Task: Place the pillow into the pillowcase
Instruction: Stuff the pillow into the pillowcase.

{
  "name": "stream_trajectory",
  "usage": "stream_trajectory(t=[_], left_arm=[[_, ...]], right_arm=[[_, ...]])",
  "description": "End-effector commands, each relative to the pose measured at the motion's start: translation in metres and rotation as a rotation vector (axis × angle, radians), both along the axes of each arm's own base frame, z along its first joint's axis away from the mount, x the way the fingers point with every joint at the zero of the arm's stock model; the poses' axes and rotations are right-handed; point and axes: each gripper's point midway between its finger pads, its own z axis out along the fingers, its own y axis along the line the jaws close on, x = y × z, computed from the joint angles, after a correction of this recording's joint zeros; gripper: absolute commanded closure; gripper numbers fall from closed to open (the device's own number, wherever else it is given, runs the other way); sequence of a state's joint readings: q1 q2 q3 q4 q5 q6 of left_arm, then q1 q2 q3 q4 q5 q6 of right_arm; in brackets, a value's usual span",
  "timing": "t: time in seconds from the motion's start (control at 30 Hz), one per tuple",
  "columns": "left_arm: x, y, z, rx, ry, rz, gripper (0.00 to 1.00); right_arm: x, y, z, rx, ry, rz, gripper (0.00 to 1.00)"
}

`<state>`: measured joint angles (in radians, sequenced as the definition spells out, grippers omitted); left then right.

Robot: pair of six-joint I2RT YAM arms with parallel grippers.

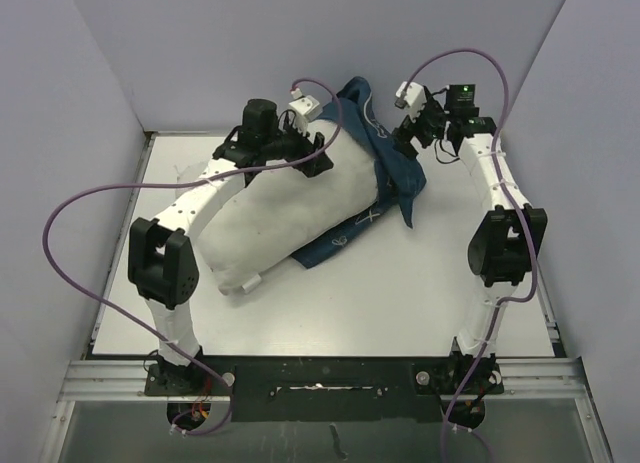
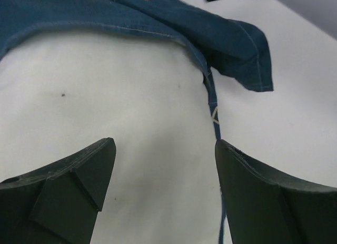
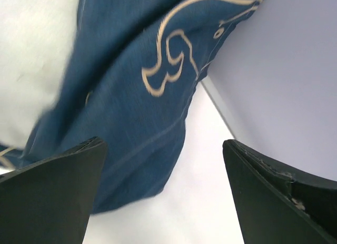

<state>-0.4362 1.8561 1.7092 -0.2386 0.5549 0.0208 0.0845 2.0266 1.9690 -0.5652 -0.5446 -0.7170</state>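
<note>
Pillow [image 1: 265, 223], white, stuffed and wrinkled, lies diagonally across the centre of the top view on the table [image 1: 400, 303]. Its lower-left end is bare and its upper-right end is covered by the pillowcase [image 1: 385, 158]. The pillowcase is navy woven cloth with cream line drawings and pale stitched hems, bunched at upper centre-right. A strip of it shows from beneath the pillow's lower-right edge. Most of the pillow lies outside the case.

The left gripper [image 2: 164, 149] hangs over the pillow's upper end, fingers spread with nothing between them. The case hem crosses the top of its wrist view. The right gripper [image 3: 163, 149], likewise spread and empty, faces the case's right-hand folds.

Judged handling: the pillow looks light, soft and compressible, and is likely to sag and bulge when pushed, so it is best pinched at a wrinkle. The case looks limp and thin, apt to slide over the filling, and is best taken at the stitched hem by the opening, one edge per gripper.
</note>
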Motion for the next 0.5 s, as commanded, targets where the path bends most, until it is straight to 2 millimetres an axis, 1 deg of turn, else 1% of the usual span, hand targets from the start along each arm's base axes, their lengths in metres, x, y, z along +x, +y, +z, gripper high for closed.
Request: stream_trajectory(t=[0.0, 0.1, 0.2, 0.27, 0.3, 0.37, 0.4, 0.43, 0.47], left_arm=[[0.015, -0.002, -0.015, 0.113, -0.073, -0.042, 0.25], [0.014, -0.007, -0.038, 0.182, -0.088, -0.086, 0.26], [0.013, -0.007, -0.064, 0.253, -0.103, -0.113, 0.26], [0.012, -0.005, -0.076, 0.288, -0.104, -0.110, 0.26], [0.012, -0.003, -0.080, 0.297, -0.099, -0.106, 0.26], [0.012, -0.002, -0.090, 0.310, -0.084, -0.100, 0.28], [0.012, -0.001, -0.096, 0.316, -0.070, -0.097, 0.30], [0.011, 0.000, -0.101, 0.322, -0.057, -0.095, 0.32], [0.011, 0.001, -0.107, 0.330, -0.041, -0.094, 0.34]], right_arm=[[-0.058, 0.018, 0.031, 0.105, 0.066, 0.120, 0.02], [-0.070, 0.015, 0.018, 0.125, 0.120, 0.109, 0.02], [-0.082, 0.010, 0.016, 0.191, 0.189, 0.104, 0.02], [-0.093, 0.014, 0.009, 0.208, 0.240, 0.125, 0.02], [-0.096, 0.016, 0.002, 0.199, 0.264, 0.122, 0.02], [-0.088, 0.011, -0.017, 0.141, 0.280, 0.052, 0.01], [-0.078, 0.002, -0.024, 0.120, 0.281, -0.005, 0.04], [-0.068, -0.010, -0.031, 0.104, 0.285, -0.067, 0.15], [-0.058, -0.021, -0.035, 0.102, 0.294, -0.113, 0.23]])
